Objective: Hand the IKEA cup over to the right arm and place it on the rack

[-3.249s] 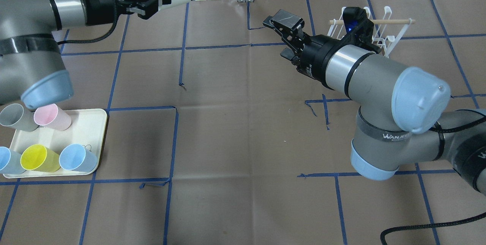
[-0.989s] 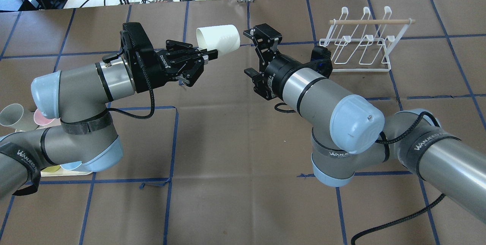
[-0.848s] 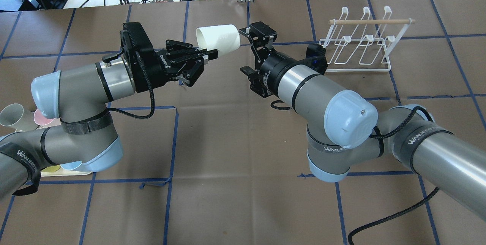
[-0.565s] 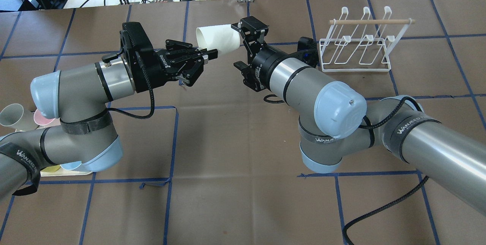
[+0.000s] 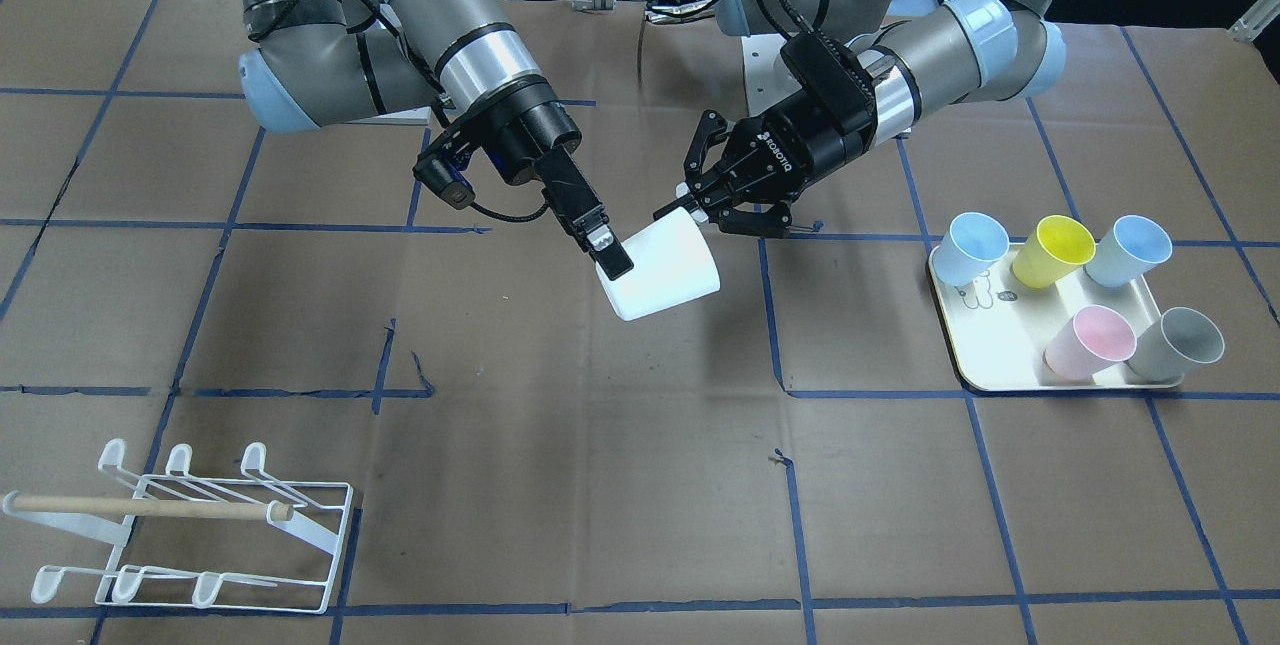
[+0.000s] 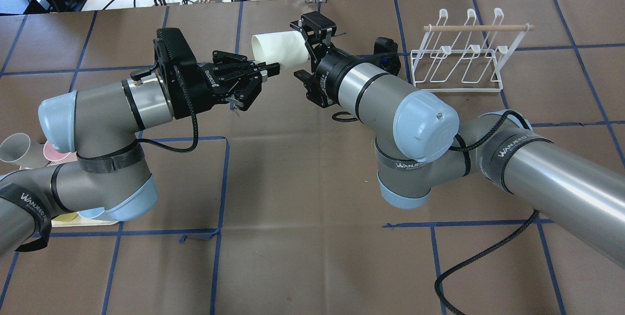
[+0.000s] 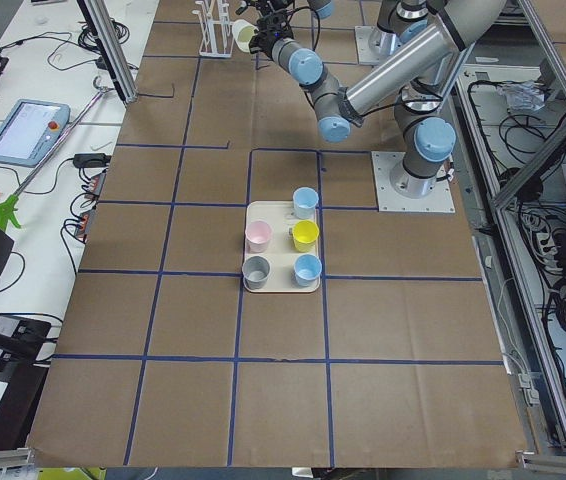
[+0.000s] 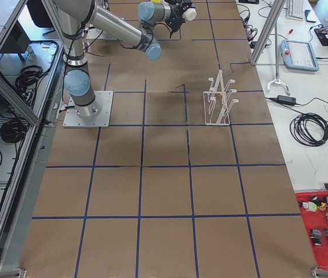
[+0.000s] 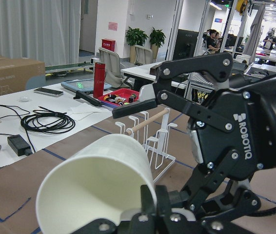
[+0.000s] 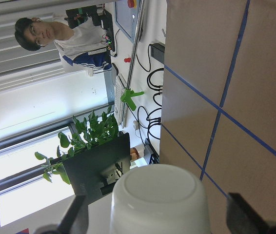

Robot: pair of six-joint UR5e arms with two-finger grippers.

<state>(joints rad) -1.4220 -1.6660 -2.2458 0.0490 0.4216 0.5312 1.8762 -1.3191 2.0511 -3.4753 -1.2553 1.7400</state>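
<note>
— Noticed what, starting from the left?

— Spotted a cream tray out toward the left end of the counter, carrying five pastel cups.

— And moving inward?

— Found the left fingers pinching the wall of the white cup at its mouth. Held it on its side, lifted clear of the counter and nearer the far edge than the robot's edge. Mouth turned left, closed base turned right.

— And past the cup?

— Met the right fingers spread wide and straddling that closed base, one on either side. Made out a gap on each side of the base in the right wrist view, so not clamped on it. Looked close to touching in the front view, but couldn't tell for sure there.

— Further right?

— Found the wire rack standing on the counter by the far edge, apart from the cup and both arms, with a wooden dowel lying across its taller prongs.
</note>
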